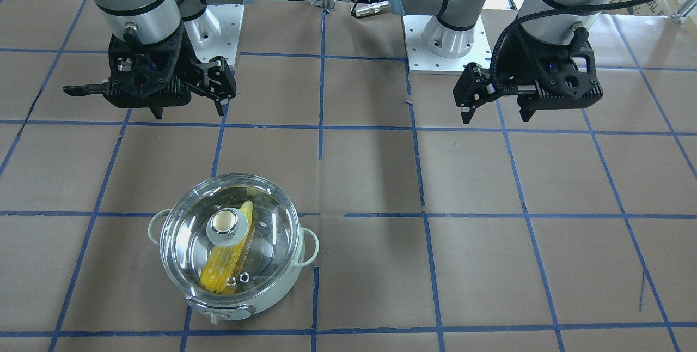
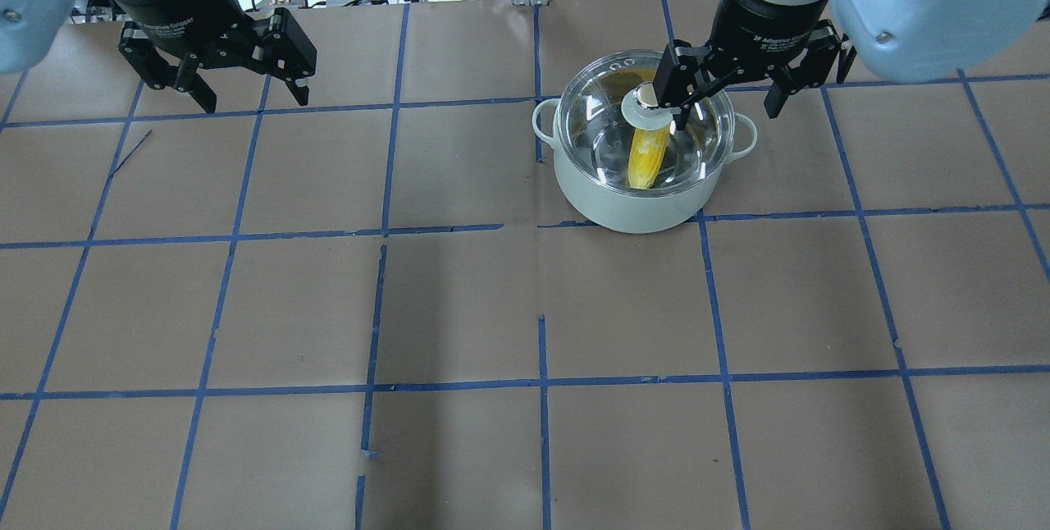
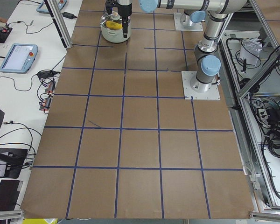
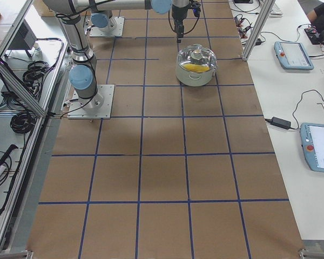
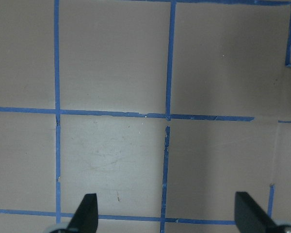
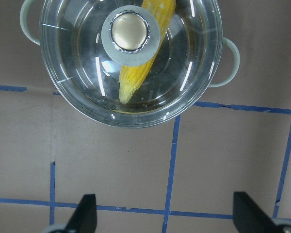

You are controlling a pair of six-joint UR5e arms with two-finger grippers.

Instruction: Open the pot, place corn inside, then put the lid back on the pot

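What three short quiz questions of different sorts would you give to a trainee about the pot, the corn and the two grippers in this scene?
1. True or false: the lid sits on the pot.
2. Where is the corn?
A. On the table beside the pot
B. Inside the pot, under the lid
C. On top of the lid
3. Fill in the missing word: the left gripper and the right gripper are both ____ and hold nothing.

Key: 1 true; 2 B; 3 open.
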